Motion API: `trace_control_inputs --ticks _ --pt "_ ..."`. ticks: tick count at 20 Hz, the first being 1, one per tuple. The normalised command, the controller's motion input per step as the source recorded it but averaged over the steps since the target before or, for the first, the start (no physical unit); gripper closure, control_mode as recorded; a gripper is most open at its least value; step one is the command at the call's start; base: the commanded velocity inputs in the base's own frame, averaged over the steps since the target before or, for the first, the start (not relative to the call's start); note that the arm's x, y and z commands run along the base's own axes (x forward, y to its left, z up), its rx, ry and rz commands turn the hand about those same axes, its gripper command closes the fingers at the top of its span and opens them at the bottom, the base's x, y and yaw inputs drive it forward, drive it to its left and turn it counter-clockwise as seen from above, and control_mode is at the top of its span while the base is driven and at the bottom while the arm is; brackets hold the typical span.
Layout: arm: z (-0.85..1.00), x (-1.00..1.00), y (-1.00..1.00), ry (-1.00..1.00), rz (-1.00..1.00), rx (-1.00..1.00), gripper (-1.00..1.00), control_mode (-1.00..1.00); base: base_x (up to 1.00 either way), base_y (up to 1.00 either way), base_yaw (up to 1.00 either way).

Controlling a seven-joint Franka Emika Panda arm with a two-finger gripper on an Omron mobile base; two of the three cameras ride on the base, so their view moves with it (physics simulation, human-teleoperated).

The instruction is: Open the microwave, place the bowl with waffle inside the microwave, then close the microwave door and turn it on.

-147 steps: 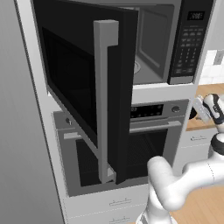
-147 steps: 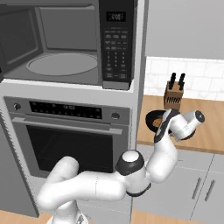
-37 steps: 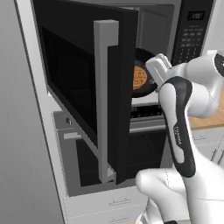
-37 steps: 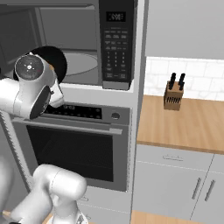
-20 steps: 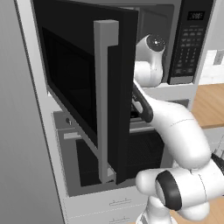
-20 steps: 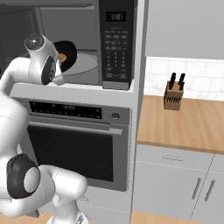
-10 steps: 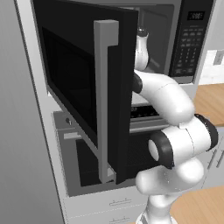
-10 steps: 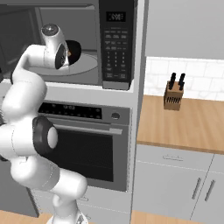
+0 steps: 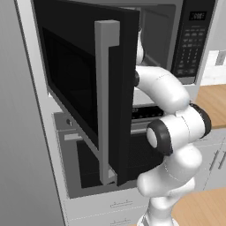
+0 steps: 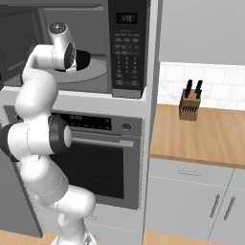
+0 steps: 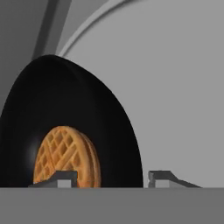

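While the microwave door [image 9: 84, 84] stands swung wide, with its silver bar handle [image 9: 105, 106] toward the camera, the arm reaches deep into the microwave [image 10: 95, 48] and the black bowl [image 11: 65, 131] with the waffle [image 11: 65, 157] sits in the cavity over the grey turntable [image 10: 93, 72]. Seen from the hand, the jaws [image 11: 111, 179] straddle the bowl's rim, one fingertip inside near the waffle and one outside, with a gap showing; they look spread, so the release seems under way or done. Opening the door is finished and placing the bowl is nearly so. What is left, by my reading, is withdrawing the arm, shutting the door and pressing the keypad [image 10: 127, 52].
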Motion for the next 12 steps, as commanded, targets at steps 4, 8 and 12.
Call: trace_control_inputs --ticks 4,8,12 --pt "-0.22 -0.24 0.00 -0.18 0.00 0.05 -1.00 -1.00 0.00 0.00 0.00" --pt "-0.05 -0.97 0.00 -0.21 0.00 0.03 -1.00 -1.00 0.00 0.00 0.00" --pt "0.00 -1.00 -0.09 -0.14 0.00 0.06 -1.00 -1.00 0.00 0.00 0.00"
